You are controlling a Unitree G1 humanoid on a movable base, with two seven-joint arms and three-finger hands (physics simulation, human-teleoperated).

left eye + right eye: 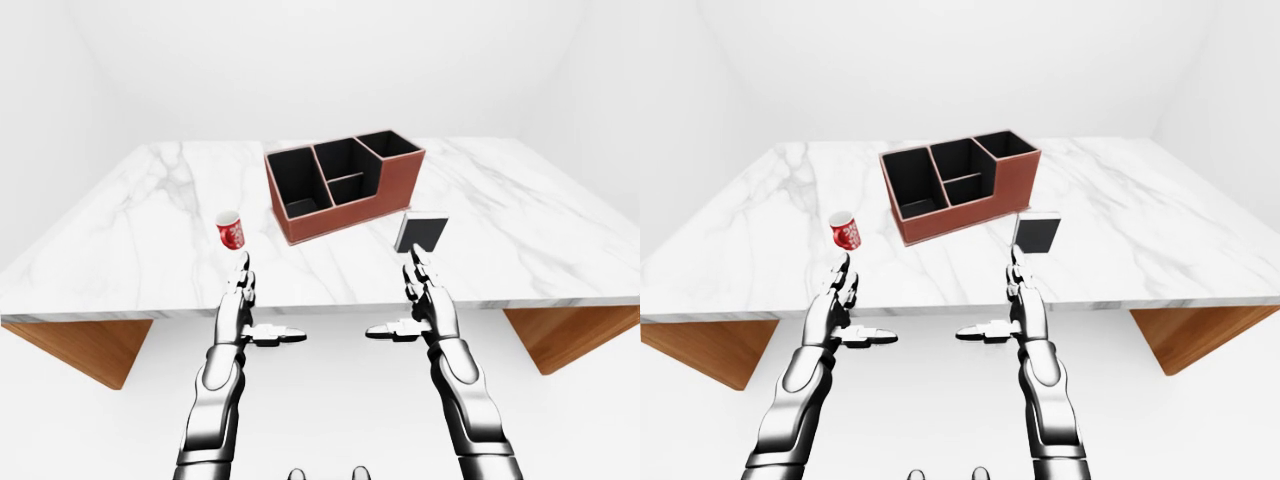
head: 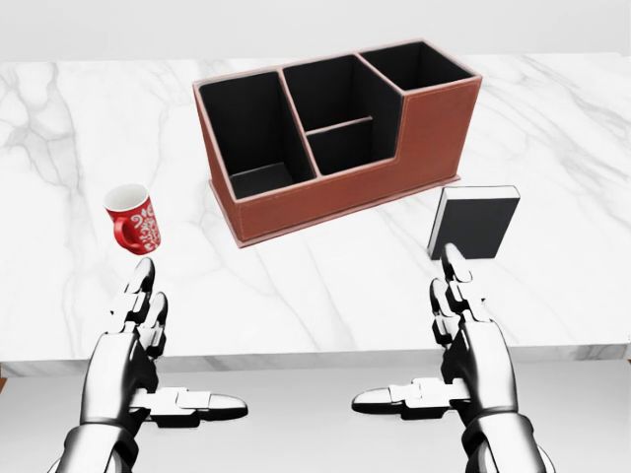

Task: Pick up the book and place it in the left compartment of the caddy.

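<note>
A black book (image 2: 475,222) with white page edges stands on the white marble table (image 2: 325,286), right of the caddy. The red-brown caddy (image 2: 325,202) has several black compartments, and its long left compartment (image 2: 251,133) is empty. Both hands hover low at the table's near edge, fingers pointing up and thumbs turned inward. My right hand (image 2: 404,330) is open, its fingertips just below the book and apart from it. My left hand (image 2: 192,335) is open below the mug and holds nothing.
A red patterned mug (image 2: 133,219) stands on the table left of the caddy. Wooden supports (image 1: 70,345) show under the tabletop at both sides in the left-eye view. Plain white walls surround the table.
</note>
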